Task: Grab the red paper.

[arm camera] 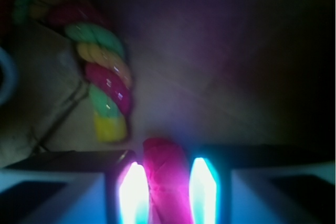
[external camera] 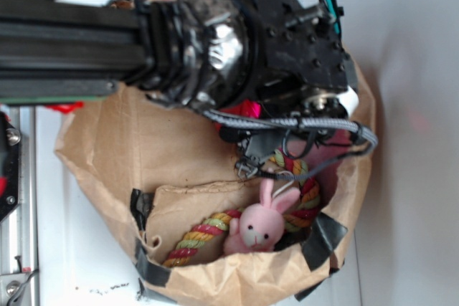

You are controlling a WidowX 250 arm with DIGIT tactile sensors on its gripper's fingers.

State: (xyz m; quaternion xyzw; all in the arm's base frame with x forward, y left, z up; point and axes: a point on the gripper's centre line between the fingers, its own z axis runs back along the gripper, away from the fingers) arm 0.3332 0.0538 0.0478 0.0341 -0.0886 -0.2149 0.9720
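Though the wrist view is dim, gripper [arm camera: 169, 187] clamps red paper [arm camera: 167, 174].

We see the arm [external camera: 215, 41] reaching down into the paper bag [external camera: 129, 148], which sits on the table [external camera: 409, 177]. Inside the bag, the bunny toy [external camera: 259, 221] lies at the front on top of the rope [external camera: 197, 238], and the rope bends around behind the bunny, under the arm. In the wrist view, the paper [arm camera: 167, 179] sits between the two fingers [arm camera: 134, 195] of the gripper [arm camera: 168, 195], and the rope lies farther off to the left.
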